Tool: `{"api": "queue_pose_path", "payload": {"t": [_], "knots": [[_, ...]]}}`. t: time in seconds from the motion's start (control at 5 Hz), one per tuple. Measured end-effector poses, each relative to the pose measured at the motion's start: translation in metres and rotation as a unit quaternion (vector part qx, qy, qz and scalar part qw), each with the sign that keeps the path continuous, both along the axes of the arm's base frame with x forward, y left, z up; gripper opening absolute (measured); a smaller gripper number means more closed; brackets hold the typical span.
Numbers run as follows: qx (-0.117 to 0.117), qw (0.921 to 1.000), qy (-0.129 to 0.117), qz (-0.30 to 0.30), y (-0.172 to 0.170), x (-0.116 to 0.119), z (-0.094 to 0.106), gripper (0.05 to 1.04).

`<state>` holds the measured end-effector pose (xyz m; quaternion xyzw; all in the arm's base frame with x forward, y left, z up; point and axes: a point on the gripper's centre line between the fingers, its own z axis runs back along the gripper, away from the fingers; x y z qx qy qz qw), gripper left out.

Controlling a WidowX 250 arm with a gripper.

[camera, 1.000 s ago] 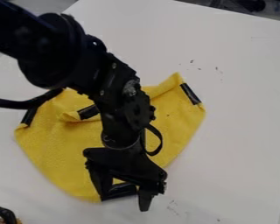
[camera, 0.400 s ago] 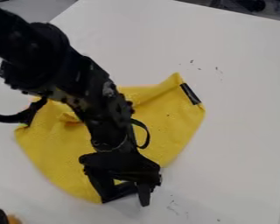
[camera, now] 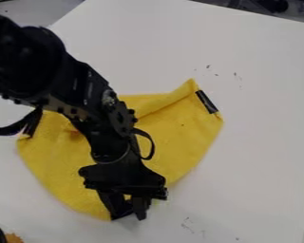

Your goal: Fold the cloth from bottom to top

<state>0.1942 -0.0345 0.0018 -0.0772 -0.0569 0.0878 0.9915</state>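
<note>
Claw (camera: 127, 212) at the bottom taped corner (camera: 121, 209); can't tell if it's open or gripping. Cloth (camera: 180, 137) lies on surface (camera: 262, 142), partly under arm (camera: 43, 71). Shallow bite could slip mid-lift; sideways pull could skew the fold.

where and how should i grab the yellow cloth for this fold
Probably best at the black strip on the bottom edge of the yellow cloth, coming down from above and pinching there. The cloth lies spread low on the table, and that strip sits at its lowest part, where this fold would start.
</note>
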Motion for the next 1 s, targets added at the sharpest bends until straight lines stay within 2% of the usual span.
{"api": "queue_pose_path", "payload": {"t": [0.2,0.4,0.6,0.8,1.0], "knots": [[0.027,0.9995,0.015,0.002,0.001,0.003,0.001,0.359],[0.063,0.997,0.042,-0.012,-0.001,0.003,0.002,0.227],[0.089,0.9945,0.055,-0.013,0.001,0.008,0.014,0.13],[0.1,0.992,0.07,-0.029,0.002,0.018,0.046,0.08],[0.101,0.9904,0.088,-0.035,0.02,0.034,0.072,0.076]]}}
